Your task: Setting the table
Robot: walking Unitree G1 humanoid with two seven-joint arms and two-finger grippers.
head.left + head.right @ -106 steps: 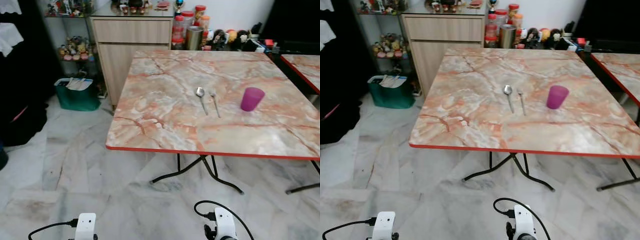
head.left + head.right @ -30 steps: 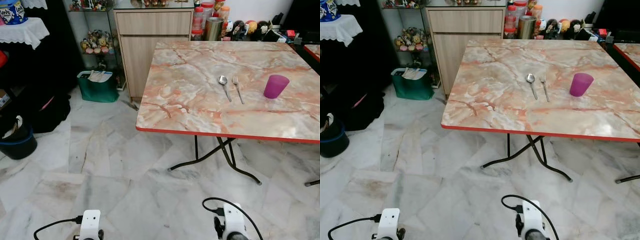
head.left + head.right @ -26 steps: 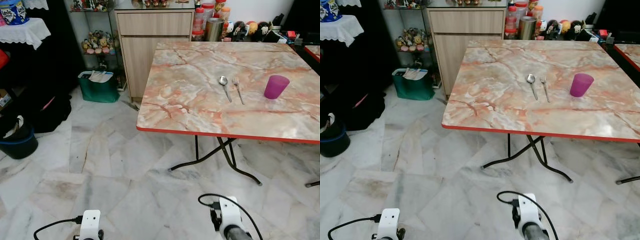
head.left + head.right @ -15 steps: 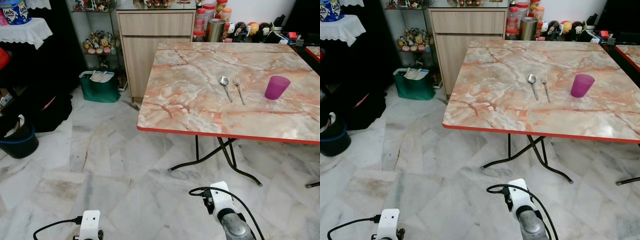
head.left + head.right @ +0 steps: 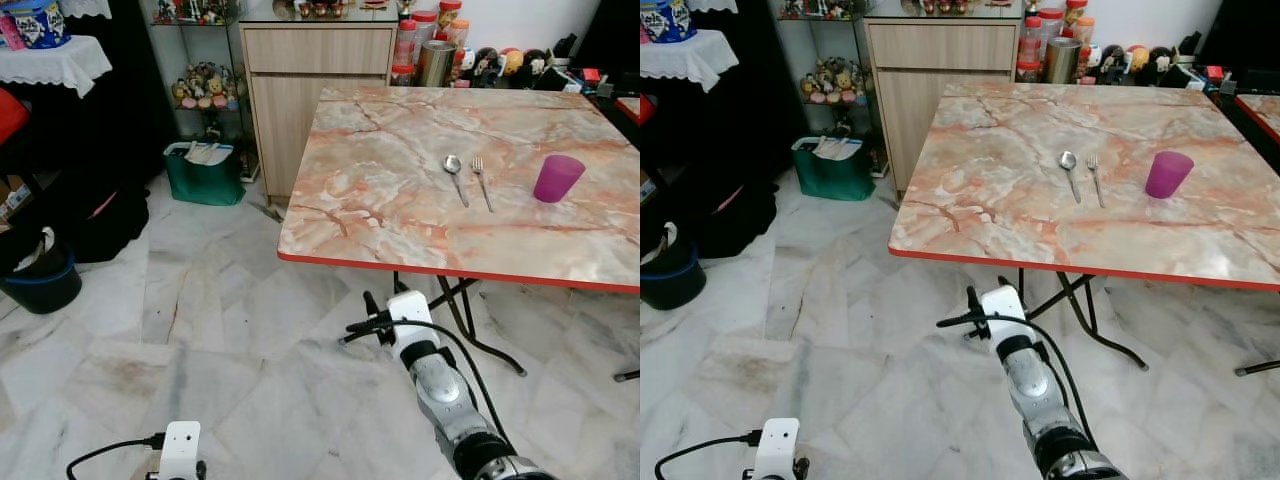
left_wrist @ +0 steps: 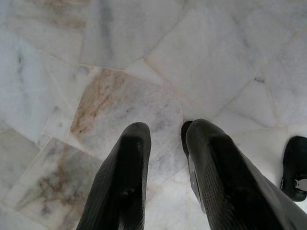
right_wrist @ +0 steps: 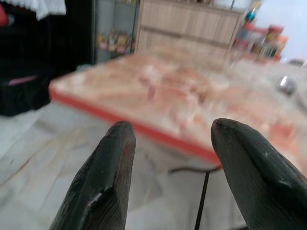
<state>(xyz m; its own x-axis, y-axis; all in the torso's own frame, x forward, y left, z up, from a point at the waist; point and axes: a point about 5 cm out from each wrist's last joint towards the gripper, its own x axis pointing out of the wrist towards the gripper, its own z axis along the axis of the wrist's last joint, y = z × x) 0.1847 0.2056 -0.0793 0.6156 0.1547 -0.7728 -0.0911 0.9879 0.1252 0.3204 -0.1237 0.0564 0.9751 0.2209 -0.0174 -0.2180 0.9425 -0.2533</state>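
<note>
Raising my right gripper [image 7: 165, 139], fingers wide apart and empty, I faced the table [image 5: 400, 215] edge; spoon [image 5: 455, 175], fork [image 5: 483, 180], cup [image 5: 556, 178] lay far right.

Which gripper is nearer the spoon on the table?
Right. The right gripper is raised just above table height, in front of the near edge, short of the spoon; the left gripper hangs over the floor.

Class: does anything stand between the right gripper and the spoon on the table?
Nothing stands on the table before the spoon. The right gripper is above table height, in front of the red edge, so that edge doesn't block the way.
</note>
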